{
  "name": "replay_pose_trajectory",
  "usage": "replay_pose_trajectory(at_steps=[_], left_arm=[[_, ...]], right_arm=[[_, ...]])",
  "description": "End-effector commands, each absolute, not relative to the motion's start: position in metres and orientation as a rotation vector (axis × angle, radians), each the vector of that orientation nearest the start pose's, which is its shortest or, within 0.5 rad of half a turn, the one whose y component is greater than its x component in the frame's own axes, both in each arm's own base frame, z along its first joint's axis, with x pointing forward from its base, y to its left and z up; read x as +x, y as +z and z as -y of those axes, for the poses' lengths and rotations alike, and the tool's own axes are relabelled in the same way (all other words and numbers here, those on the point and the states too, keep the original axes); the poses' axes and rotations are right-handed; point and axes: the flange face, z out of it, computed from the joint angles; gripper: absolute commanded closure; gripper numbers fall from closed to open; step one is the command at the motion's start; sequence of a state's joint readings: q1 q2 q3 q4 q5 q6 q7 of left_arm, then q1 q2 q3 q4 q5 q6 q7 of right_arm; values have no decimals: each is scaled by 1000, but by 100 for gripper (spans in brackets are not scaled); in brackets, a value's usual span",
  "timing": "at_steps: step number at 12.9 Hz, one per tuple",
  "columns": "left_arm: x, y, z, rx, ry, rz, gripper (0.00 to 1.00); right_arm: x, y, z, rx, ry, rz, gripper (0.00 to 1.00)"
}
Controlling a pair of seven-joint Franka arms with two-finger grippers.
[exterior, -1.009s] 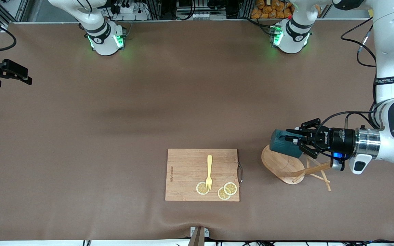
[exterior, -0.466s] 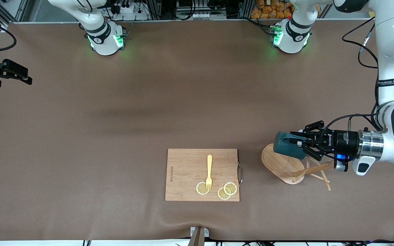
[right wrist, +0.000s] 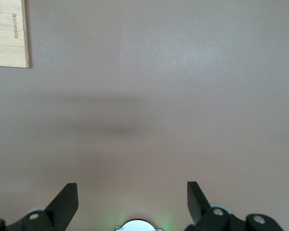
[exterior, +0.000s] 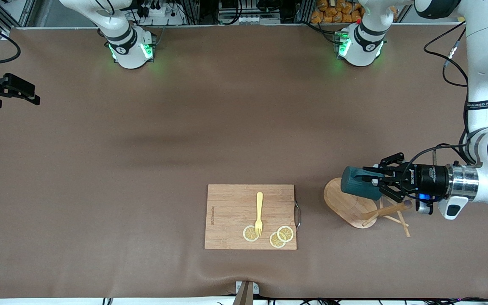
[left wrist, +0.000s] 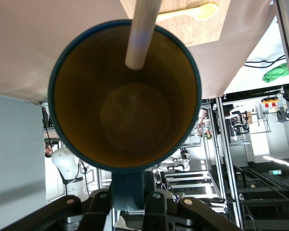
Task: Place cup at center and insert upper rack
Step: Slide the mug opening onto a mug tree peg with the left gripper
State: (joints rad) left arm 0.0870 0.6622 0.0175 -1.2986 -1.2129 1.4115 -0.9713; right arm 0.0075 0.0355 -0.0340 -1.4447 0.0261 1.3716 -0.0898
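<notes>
So your left claw (exterior: 377,183) is clamped on the handle of the teal mug (exterior: 359,183), carrying it sideways with the bottom pointing toward the middle of the desk (exterior: 184,127). Grabbing by the handle makes sense, since it leaves the open mouth free. In the left wrist view you're looking straight into the tan inside, and a peg or the post (left wrist: 142,33) of the mug tree crosses in front of the rim.

The mug tree (exterior: 364,207) is standing upright on the desk, oval base flat near the bamboo cutting board (exterior: 231,212), pegs splayed out from the post. The mug hangs right over that base, so I'd guess you need to clear it before heading for the centre.

The cutting board has a yellow fork (exterior: 259,212) and three lemon slices (exterior: 277,235) on it.

Your right claw (exterior: 23,92) is spread wide, holding nothing, parked over the right arm's end of the desk, just waiting.
</notes>
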Motion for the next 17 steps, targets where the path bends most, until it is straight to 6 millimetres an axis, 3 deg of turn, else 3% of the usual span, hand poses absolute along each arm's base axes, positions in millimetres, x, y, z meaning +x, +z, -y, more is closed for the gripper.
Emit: replay_pose_trajectory(at_steps=[1, 5, 17], left_arm=[[703, 393, 37, 1590, -1130, -1121, 100], [707, 385, 29, 1544, -1138, -1122, 100], [710, 367, 10, 1507, -1127, -1128, 100]], right_arm=[[542, 653, 9, -3118, 157, 87, 0], [542, 663, 9, -3122, 119, 87, 0], [541, 665, 4, -3121, 116, 95, 0]])
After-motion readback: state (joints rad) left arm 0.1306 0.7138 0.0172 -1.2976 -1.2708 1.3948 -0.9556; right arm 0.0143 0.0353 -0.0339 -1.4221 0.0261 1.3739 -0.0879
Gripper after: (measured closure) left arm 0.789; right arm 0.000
